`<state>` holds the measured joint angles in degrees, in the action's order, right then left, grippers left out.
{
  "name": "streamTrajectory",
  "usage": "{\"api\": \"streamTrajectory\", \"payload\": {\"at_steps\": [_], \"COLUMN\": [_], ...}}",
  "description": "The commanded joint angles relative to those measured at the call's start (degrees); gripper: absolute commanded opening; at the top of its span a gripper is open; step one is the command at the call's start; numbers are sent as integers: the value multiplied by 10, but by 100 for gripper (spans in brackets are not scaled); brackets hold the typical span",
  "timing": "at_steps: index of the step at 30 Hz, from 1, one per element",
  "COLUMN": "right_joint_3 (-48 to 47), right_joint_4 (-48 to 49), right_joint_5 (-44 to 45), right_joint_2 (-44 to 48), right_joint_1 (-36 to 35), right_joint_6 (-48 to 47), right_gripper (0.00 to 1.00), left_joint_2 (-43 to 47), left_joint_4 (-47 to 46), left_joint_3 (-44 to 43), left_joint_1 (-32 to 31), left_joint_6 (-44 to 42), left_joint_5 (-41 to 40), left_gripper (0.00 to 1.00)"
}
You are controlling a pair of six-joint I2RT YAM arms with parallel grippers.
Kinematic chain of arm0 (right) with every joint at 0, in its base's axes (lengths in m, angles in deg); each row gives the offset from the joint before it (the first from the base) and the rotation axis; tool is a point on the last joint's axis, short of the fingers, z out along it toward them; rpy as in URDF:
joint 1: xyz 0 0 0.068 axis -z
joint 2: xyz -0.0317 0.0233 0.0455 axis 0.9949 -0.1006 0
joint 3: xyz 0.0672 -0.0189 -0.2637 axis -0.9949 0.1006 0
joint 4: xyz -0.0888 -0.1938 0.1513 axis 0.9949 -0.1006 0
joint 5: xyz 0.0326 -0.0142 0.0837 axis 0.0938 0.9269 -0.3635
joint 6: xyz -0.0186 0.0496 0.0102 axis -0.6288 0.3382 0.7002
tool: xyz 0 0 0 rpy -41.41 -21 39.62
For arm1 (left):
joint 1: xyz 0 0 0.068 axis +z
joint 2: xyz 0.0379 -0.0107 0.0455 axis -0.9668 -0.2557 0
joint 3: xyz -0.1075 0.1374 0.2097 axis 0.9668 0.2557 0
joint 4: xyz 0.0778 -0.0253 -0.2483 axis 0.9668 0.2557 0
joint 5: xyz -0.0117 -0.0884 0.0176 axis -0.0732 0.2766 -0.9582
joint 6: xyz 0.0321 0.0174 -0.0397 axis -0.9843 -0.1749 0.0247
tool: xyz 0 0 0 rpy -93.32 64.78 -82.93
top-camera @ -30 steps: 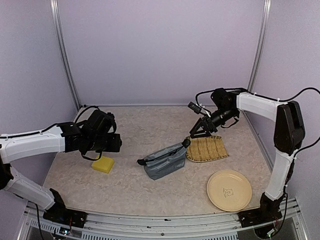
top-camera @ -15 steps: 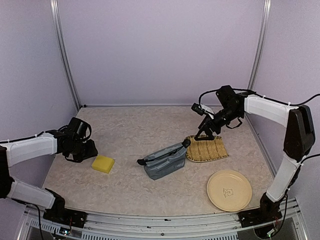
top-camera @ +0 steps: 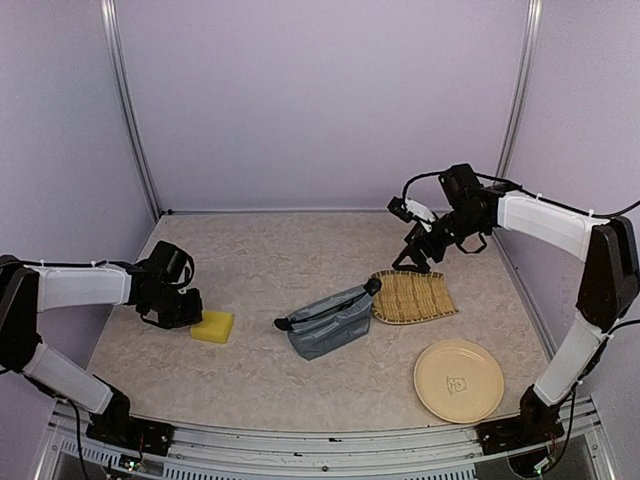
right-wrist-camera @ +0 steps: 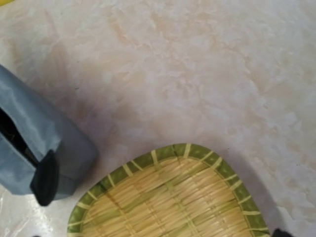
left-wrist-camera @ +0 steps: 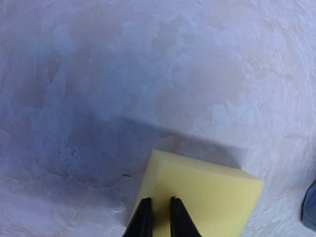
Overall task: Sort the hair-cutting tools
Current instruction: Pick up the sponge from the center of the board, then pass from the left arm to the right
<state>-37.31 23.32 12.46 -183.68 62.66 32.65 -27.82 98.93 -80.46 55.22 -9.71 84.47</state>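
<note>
The sorting looks barely begun: none of the hair-cutting tools lies in the open on the desk [top-camera: 270, 255]. By that showing they are probably inside the grey-blue pouch [top-camera: 330, 322] at the centre of the top view. A black tip [top-camera: 372, 286] pokes from its upper right end, and what it belongs to cannot be made out. The woven tray [top-camera: 412, 297] just right of the pouch and the yellow plate [top-camera: 458, 380] at the lower right both hold nothing. The right hand [top-camera: 413, 262] hangs over the tray's upper left rim with its fingers spread wide and nothing between them. The left hand [left-wrist-camera: 159, 217], at the left of the frame, has its fingers drawn almost together at the left edge of the yellow sponge [left-wrist-camera: 207, 195]; whether it pinches it cannot be told. Everything is left to do: emptying the pouch and placing each tool.
</note>
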Motion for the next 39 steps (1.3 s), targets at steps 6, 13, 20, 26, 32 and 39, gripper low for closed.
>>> {"api": "streamTrajectory", "payload": {"at_steps": [6, 13, 20, 26, 32, 39], "right_joint_3": [13, 21, 60, 26, 97, 83], "right_joint_4": [23, 38, 97, 66, 221, 290], "right_joint_5": [13, 32, 51, -169, -331, -340], "right_joint_2": [15, 21, 48, 45, 87, 71], "right_joint_1": [7, 14, 72, 79, 71, 10], "right_joint_6": [12, 25, 105, 135, 235, 308], "right_gripper": [100, 100, 100, 99, 100, 100], "left_joint_2": [31, 41, 53, 27, 15, 18], "left_joint_4": [2, 6, -43, -86, -138, -151], "left_joint_3": [-26, -106, -176, -244, -277, -285], "left_joint_1": [-37, -108, -219, -274, -295, -313], "left_joint_6": [-13, -7, -32, -64, -51, -25], "left_joint_5": [3, -12, -39, -67, -112, -175], "left_gripper": [0, 0, 0, 0, 0, 0]}}
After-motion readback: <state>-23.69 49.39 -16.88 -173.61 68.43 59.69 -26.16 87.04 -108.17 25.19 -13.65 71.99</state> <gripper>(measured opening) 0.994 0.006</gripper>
